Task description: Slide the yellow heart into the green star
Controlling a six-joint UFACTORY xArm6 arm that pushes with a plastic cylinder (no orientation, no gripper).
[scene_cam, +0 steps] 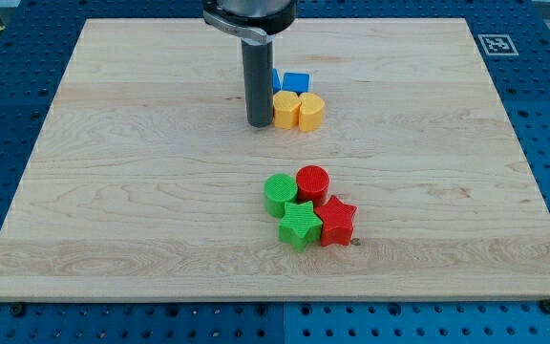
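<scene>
My tip (260, 124) rests just left of the yellow hexagon (298, 111), upper centre of frame; no fingers here. The green star (300, 224) sits lower centre, well apart. A fiducial tag (496, 44), upper right, carries no readable writing.

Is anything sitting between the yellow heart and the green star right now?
Bare board lies below the yellow heart, but the green cylinder and red cylinder sit just above the green star, blocking a straight push. My tip is at the yellow hexagon's left.
</scene>
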